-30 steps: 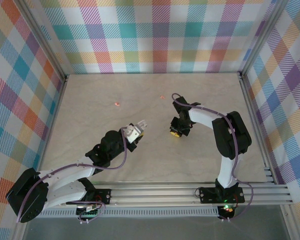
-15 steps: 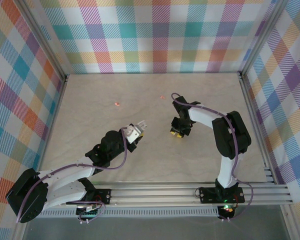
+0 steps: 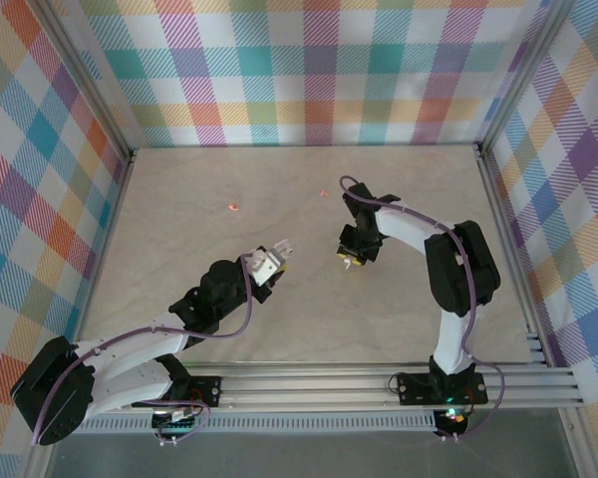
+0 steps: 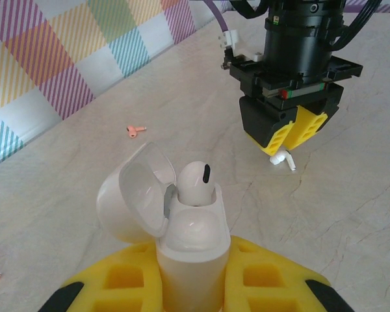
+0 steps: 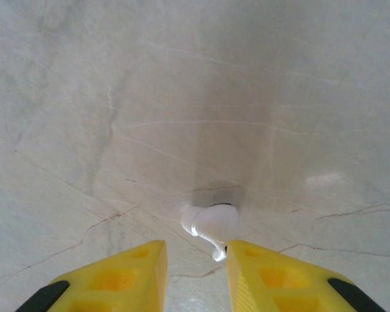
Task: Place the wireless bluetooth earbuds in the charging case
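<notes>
- Left gripper [image 4: 192,279]: fingers clenched on the white charging case [image 4: 194,242], its lid [image 4: 131,193] tipped back. One white earbud [image 4: 195,182] sits upright in a socket.
- Right gripper [image 5: 195,261]: fingers parted, grasping nothing. The second white earbud [image 5: 211,224] lies on the table [image 3: 179,189] just beyond their tips.
- A pink earbud [image 3: 232,207] and another pink earbud [image 3: 323,193] lie well apart, further back.
- Plaid walls [image 3: 309,80] close the left, back and right edges. Bare table lies between the grippers and the back wall.

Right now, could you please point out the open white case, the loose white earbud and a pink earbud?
open white case [image 4: 192,260]: left wrist view, front of body.
loose white earbud [image 5: 214,223]: right wrist view, rounded head.
pink earbud [image 4: 136,130]: left wrist view, middle.
</notes>
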Motion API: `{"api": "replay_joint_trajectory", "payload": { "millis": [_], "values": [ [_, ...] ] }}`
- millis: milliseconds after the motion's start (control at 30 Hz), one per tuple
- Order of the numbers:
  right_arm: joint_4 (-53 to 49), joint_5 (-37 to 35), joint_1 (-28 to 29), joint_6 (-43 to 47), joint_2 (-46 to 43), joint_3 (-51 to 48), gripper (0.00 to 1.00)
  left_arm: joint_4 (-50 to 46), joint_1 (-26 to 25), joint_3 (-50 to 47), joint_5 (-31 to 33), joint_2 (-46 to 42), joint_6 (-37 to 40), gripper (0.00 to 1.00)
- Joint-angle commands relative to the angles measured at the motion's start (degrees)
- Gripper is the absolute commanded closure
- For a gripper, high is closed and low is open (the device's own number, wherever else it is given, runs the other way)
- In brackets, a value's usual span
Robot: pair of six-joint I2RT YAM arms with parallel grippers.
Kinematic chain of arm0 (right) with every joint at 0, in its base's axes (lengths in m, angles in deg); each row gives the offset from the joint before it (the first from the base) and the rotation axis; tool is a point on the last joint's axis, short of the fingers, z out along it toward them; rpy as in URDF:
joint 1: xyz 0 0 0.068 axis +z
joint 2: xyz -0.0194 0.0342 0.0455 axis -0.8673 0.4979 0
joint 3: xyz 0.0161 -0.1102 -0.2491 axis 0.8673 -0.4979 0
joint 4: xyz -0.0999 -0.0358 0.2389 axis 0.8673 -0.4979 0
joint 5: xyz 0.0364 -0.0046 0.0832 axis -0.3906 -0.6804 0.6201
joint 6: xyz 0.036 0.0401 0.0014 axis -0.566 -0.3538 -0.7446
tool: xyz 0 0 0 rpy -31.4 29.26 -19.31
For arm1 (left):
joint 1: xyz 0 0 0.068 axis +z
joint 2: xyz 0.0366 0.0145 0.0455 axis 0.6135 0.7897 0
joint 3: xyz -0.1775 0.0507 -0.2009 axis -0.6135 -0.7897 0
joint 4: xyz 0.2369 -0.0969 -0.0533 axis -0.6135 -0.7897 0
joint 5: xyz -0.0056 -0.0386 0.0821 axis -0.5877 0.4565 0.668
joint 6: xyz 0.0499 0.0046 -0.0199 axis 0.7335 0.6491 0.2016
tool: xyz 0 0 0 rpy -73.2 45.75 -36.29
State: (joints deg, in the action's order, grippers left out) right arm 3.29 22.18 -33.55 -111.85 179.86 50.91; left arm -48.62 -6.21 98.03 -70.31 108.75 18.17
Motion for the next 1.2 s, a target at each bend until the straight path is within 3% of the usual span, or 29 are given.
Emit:
{"api": "replay_joint_trajectory", "payload": {
  "millis": [0, 900, 1167],
  "values": [
    [-2.18, -1.0, -0.27, 1.07, 2.03, 1.52, 0.7, 0.23, 0.35, -0.59, 0.16, -1.35, 0.72, 1.0],
    [-1.61, 0.87, -0.05, 1.34, 3.73, 1.45, 0.73, 0.22, 0.35, -0.73, 0.25, -0.71, 0.9, 1.0],
    [-1.28, 0.65, 0.57, 2.12, 3.8, 1.79, 0.82, -0.02, 0.31, -0.63, 0.19, -0.87, 0.85, 1.0]
  ]
}}
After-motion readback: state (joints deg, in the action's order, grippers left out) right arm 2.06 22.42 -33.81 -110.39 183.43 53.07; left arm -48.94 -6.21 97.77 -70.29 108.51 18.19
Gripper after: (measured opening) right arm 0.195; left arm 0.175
